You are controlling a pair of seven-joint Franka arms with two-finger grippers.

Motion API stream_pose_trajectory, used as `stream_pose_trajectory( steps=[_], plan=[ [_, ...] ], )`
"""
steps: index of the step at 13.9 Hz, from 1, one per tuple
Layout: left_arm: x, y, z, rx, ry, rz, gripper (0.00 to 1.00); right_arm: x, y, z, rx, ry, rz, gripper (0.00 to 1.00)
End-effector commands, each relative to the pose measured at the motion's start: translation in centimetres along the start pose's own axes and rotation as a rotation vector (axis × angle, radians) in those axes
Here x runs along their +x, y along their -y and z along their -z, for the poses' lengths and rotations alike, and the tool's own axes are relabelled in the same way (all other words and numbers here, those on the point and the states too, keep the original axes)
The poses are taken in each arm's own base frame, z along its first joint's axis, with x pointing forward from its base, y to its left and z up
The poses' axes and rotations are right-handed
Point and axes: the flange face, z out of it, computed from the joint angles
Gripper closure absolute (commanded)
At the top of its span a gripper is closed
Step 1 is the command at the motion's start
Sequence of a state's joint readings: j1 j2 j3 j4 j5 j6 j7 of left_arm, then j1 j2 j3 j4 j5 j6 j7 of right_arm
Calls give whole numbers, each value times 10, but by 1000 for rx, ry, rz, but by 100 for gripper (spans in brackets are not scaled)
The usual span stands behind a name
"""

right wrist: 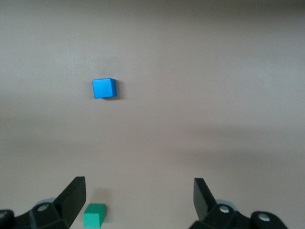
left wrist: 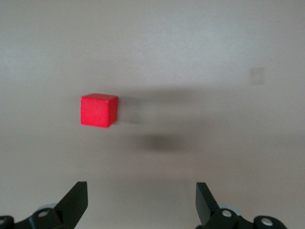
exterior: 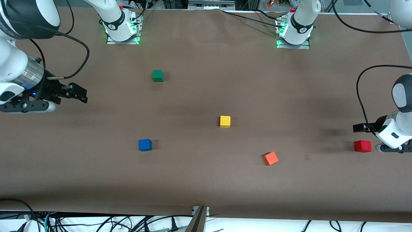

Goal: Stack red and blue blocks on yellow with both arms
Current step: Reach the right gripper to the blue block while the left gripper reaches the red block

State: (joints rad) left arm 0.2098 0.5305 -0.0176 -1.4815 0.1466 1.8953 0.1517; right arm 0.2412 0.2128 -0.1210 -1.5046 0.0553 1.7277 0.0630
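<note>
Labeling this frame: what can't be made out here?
- Left gripper, front view: mostly hidden by its own wrist at the frame edge.
- Yellow cube and orange cube: outside both wrist views.
- Red cube, left wrist view: motion blur smears its edges.
- Right gripper, right wrist view: fingertips only, cut off.

Front view cut off both arms at the frame edges: I saw the right hand (exterior: 79,92) w/ only part of its arm, upper links out of frame. Left hand (exterior: 360,127) showed just one dark tip; couldn't tell finger gap there, rest hid by its white wrist. Red block (exterior: 362,146) sat partly tucked beside that wrist. In the left wrist view the hand (left wrist: 142,202) was cropped, fingertips (left wrist: 76,198) only. In the right wrist view the green cube (right wrist: 94,214) was cut by the frame edge and partly hid by a fingertip (right wrist: 74,195).
</note>
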Motion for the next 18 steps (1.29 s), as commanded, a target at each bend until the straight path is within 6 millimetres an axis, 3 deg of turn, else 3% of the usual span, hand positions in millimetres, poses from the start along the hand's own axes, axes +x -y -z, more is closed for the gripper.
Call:
stream_pose_trajectory(
  steps=[1,2,3,5,6,8,10,13,18],
  plan=[
    [11,33,-36,-8,-22,-56,0,23,24,-57,-28,52,34,0],
    [14,41,-49,-8,-36,-74,0,32,24,-105,-35,125,34,0],
    [17,52,-64,-8,-54,-105,0,36,24,-135,-36,168,48,0],
    [19,70,-91,-30,-85,-141,0,41,36,-143,-23,139,83,0],
    [20,76,-105,-52,-100,-149,0,44,61,-159,-13,121,108,0],
    [22,88,-125,-50,-137,-184,0,53,86,-204,25,96,40,0],
    [25,90,-136,-43,-157,-202,0,61,96,-242,42,74,-6,0],
    [27,89,-152,-53,-166,-194,0,66,103,-283,31,44,22,0],
    [26,93,-159,-55,-165,-214,0,70,105,-320,29,8,23,1]
  ],
)
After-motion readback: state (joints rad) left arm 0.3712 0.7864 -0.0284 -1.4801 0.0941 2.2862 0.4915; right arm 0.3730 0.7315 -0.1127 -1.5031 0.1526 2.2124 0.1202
